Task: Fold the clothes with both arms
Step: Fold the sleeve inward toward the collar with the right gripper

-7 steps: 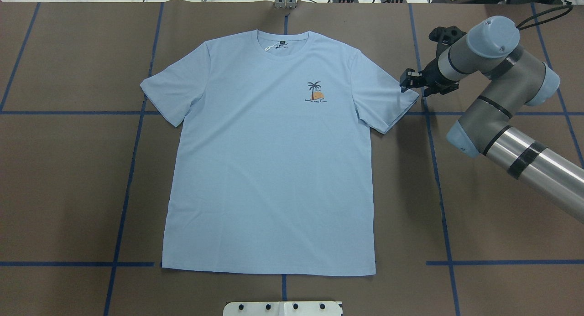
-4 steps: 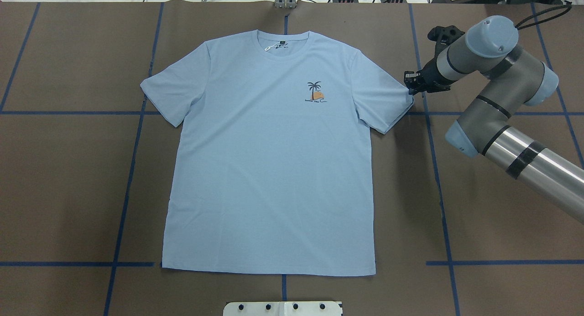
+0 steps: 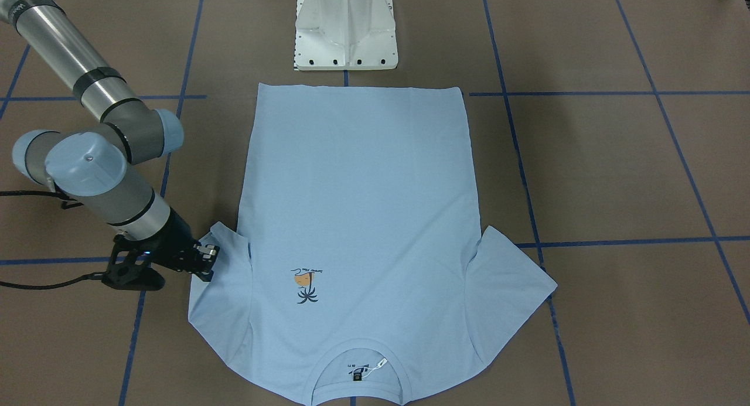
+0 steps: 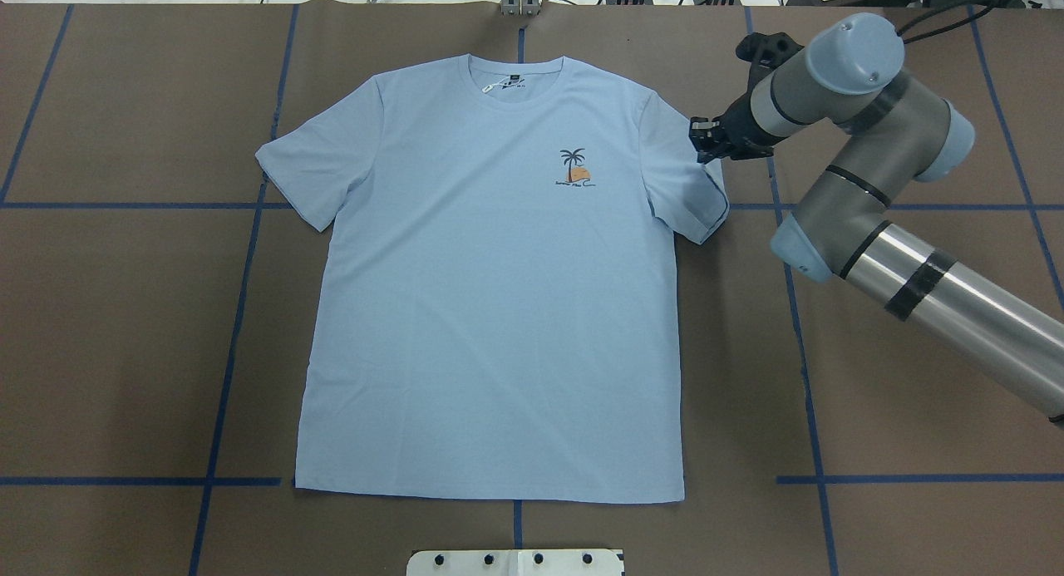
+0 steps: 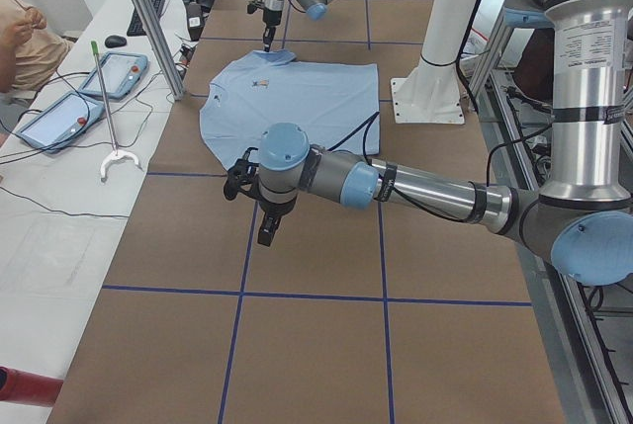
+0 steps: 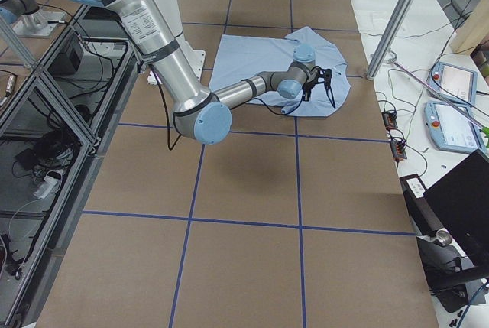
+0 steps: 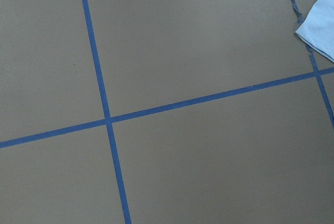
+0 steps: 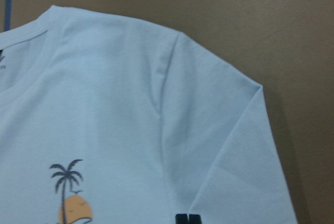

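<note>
One light blue T-shirt (image 4: 490, 310) lies face up and spread flat in the middle of the brown counter (image 4: 125, 352), its collar on the far side from the robot and its hem near the single white pedestal base (image 3: 345, 25). It carries one small palm print (image 4: 573, 169) on the chest and one black neck label (image 4: 514, 82) inside the collar. Two sleeves show: the sleeve on the robot's left (image 4: 312, 169) lies flat and fully spread, while the sleeve on the robot's right (image 4: 686, 194) is drawn in and rucked at its outer edge. Two arms are in view. The right arm (image 4: 856, 169) reaches across from the counter's right side, and the right end effector (image 4: 705, 146) sits at that rucked sleeve's edge, its two black fingertips (image 8: 188, 219) pressed together on the fabric, clenched on the T-shirt. The left arm (image 5: 425, 187) stretches out low over bare counter well apart from the shirt, and the left end effector (image 5: 266, 236) points down; whether it is released or clenched I cannot tell. Blue tape lines (image 7: 107, 119) cross beneath it.
</note>
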